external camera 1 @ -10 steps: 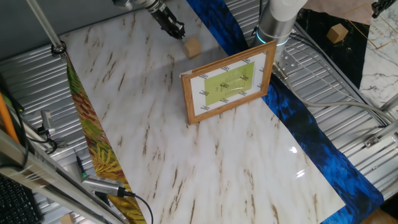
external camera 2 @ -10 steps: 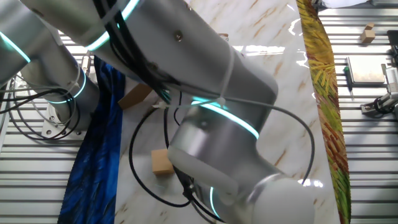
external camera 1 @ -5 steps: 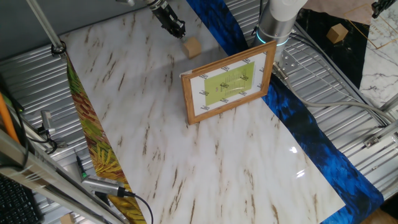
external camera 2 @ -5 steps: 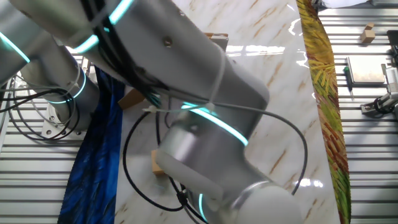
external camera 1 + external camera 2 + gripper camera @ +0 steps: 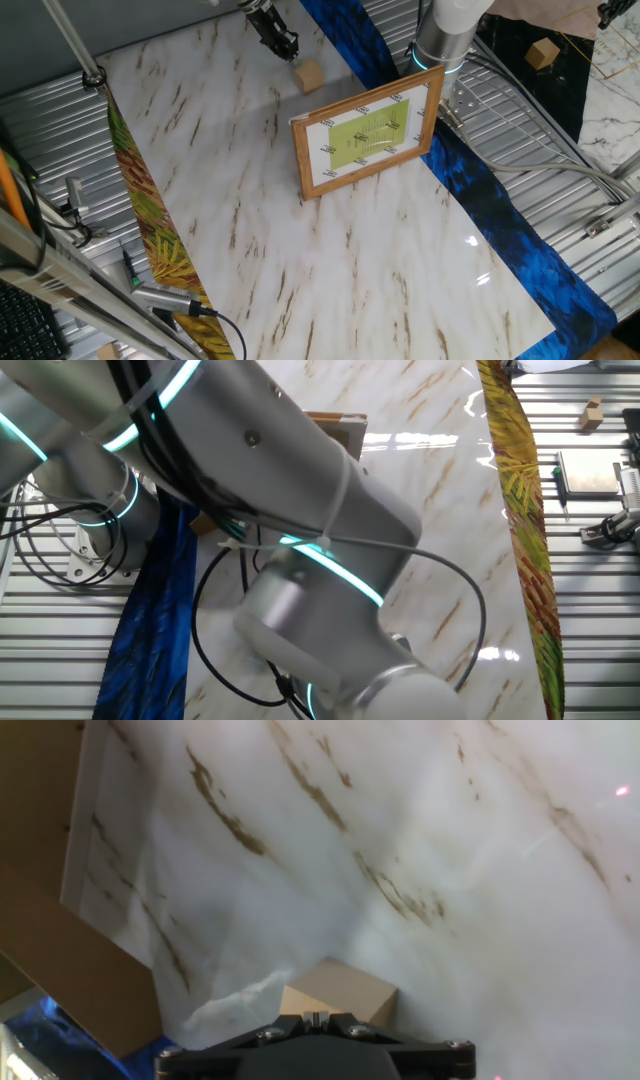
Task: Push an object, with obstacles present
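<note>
Wooden block sat near the table's far edge; my pincer, closed and empty, needed a low, centred push clear of the frame.

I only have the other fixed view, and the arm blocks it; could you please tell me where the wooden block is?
Observer: In one fixed view, the wooden block lies on the marble table, near the blue cloth.
Operator: And where is the gripper, please?
Observer: The gripper sits close beside the block, on the side away from the picture frame.
Operator: Is it open?
Observer: The hand view shows its fingertips together, right behind the block.
</note>
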Action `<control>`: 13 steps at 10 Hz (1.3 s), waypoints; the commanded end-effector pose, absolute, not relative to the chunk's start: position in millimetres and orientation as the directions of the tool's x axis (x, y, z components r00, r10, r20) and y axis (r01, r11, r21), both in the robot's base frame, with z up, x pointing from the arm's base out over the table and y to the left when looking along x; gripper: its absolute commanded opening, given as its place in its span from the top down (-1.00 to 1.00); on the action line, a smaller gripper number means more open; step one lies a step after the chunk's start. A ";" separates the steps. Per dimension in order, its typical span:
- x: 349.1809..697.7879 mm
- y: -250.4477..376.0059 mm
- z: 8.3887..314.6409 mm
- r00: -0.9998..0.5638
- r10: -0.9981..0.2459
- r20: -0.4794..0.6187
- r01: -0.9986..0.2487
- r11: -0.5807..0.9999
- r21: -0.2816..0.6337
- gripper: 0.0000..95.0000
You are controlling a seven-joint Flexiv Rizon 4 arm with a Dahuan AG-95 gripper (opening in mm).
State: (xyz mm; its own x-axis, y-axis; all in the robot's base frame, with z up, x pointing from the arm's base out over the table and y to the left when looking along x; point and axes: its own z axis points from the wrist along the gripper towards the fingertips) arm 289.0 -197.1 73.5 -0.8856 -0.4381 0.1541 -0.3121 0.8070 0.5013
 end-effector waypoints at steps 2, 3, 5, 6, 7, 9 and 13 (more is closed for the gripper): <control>290.2 -195.7 73.8 -0.890 -0.433 0.144 -0.314 0.811 0.494 1.00; 290.5 -195.2 74.0 -0.898 -0.423 0.122 -0.320 0.817 0.480 1.00; 289.8 -196.2 74.2 -0.904 -0.415 0.104 -0.323 0.820 0.472 1.00; 289.6 -196.5 74.2 -0.904 -0.416 0.103 -0.323 0.820 0.472 1.00; 289.6 -196.6 74.2 -0.902 -0.420 0.105 -0.326 0.819 0.473 1.00; 289.2 -197.1 74.2 -0.897 -0.430 0.106 -0.337 0.818 0.466 1.00; 285.6 -202.3 74.1 -0.894 -0.436 0.105 -0.343 0.815 0.467 1.00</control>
State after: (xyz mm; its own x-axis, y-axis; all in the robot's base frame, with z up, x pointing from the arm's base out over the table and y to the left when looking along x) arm 284.3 -201.3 75.2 -0.8941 -0.4353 0.1052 -0.3428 0.8164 0.4647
